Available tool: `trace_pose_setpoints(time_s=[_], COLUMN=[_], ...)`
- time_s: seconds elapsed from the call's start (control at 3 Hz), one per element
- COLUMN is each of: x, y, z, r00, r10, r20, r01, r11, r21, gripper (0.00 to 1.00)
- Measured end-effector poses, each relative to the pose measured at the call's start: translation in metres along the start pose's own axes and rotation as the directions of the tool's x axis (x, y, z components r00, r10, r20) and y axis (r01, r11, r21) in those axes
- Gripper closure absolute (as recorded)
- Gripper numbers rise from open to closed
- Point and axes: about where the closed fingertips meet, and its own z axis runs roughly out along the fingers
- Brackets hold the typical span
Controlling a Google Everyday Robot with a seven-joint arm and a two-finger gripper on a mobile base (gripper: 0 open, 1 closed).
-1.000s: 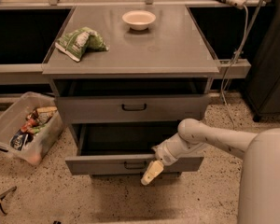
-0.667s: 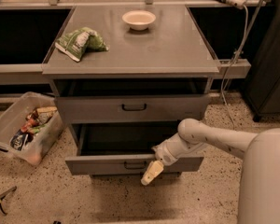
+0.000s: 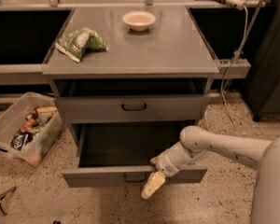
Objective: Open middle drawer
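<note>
The gripper (image 3: 151, 185) hangs against the front of the middle drawer (image 3: 98, 175), which is pulled far out; its jaws are open. One upper drawer (image 3: 186, 107) above. On top: one bowl (image 3: 139, 20), one green bag (image 3: 81, 42). One bin (image 3: 7, 122), labels unreadable.

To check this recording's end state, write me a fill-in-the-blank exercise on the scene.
1. The middle drawer is wide ____, its inside showing.
2. The gripper is by that drawer's black loop ____.
3. On the cabinet top are a green bag and a white ____.
4. The plastic bin sits on the ____.
Missing words: open; handle; bowl; floor.
</note>
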Motion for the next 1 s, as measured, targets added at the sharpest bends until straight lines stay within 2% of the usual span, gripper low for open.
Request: trace_pose_setpoints(time_s=[0.33,0.67,1.0], x=[0.025,0.025,0.035], y=[0.038,0.038,0.057], z=[0.002,0.002,0.007], r00=[0.999,0.999,0.997], r10=[0.049,0.048,0.072], r20=[0.003,0.003,-0.001], r01=[-0.048,-0.048,-0.072], r11=[0.9978,0.9977,0.9938], r21=[-0.046,-0.047,-0.084], gripper=[0.0,0.0,0.0])
